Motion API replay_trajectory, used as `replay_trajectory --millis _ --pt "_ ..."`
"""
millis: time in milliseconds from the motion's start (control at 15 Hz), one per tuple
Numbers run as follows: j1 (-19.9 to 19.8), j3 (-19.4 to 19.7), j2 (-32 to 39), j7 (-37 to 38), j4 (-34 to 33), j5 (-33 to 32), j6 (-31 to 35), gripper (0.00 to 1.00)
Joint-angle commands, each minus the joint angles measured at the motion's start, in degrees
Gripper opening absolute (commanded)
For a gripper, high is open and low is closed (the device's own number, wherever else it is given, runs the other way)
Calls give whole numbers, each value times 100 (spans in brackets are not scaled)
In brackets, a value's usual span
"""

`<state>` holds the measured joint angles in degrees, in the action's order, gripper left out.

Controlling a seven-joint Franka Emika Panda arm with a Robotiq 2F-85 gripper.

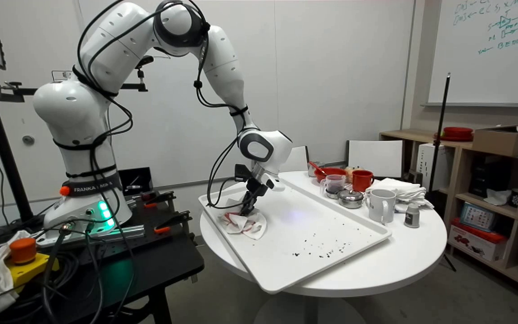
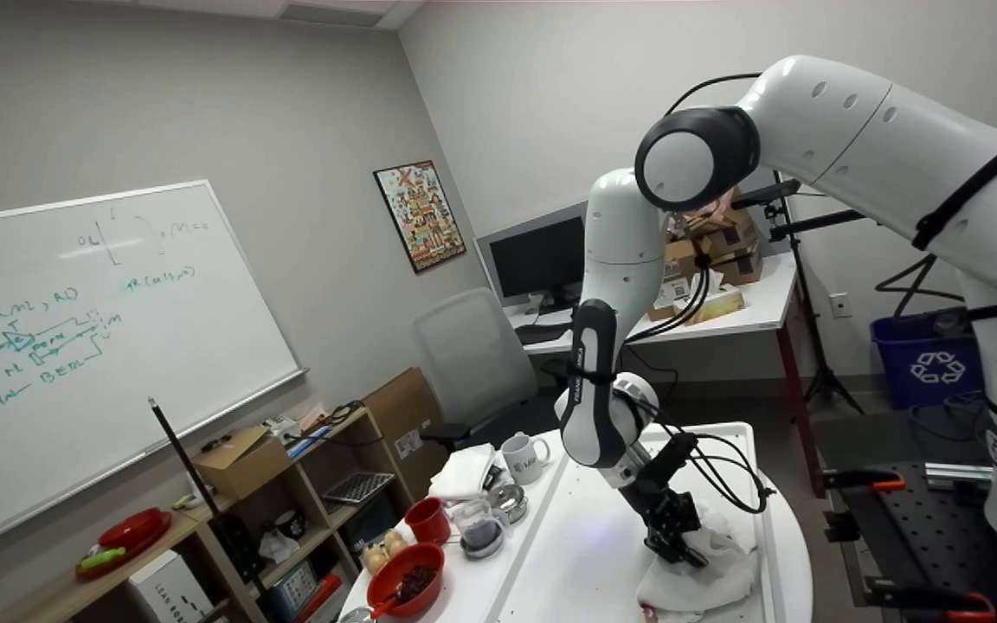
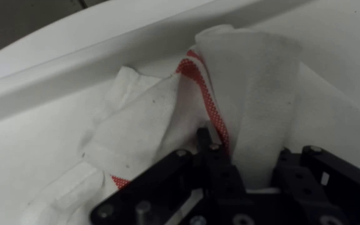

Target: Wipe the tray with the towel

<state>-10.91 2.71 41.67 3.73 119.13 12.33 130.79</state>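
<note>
The towel (image 1: 254, 228) is white with red stripes and lies crumpled on the white tray (image 1: 268, 265), near the tray's end closest to the robot base. It also shows in an exterior view (image 2: 706, 575) and in the wrist view (image 3: 261, 78). My gripper (image 1: 246, 209) points down into the towel. In the wrist view the gripper (image 3: 245, 150) has a thick fold of towel filling the gap between its fingers; part of the fingertips is hidden by cloth. Dark crumbs (image 1: 328, 252) lie scattered on the tray toward the opposite end, away from the towel.
The tray rests on a round white table (image 1: 421, 252). Along its far side stand a red bowl (image 2: 408, 580), a red mug (image 1: 362, 180), a glass cup (image 1: 334, 182), a metal container (image 1: 350, 199), a white mug (image 1: 381, 206), a grey shaker (image 1: 412, 216) and folded white cloths (image 1: 398, 191).
</note>
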Motion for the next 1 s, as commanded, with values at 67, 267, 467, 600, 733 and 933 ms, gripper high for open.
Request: replay_trajectory --millis 67,267,467,600,733,933 --pt "-371 254 -22 -132 273 298 248 8" --pt "-721 387 -104 -218 271 504 267 8" --pt "-1053 481 -107 -291 201 710 276 8" --pt "-1253 524 -75 -349 116 832 337 8" --pt "-1444 537 -17 -409 -16 964 467 8" --pt "-1578 531 0 -531 -61 1043 906 8"
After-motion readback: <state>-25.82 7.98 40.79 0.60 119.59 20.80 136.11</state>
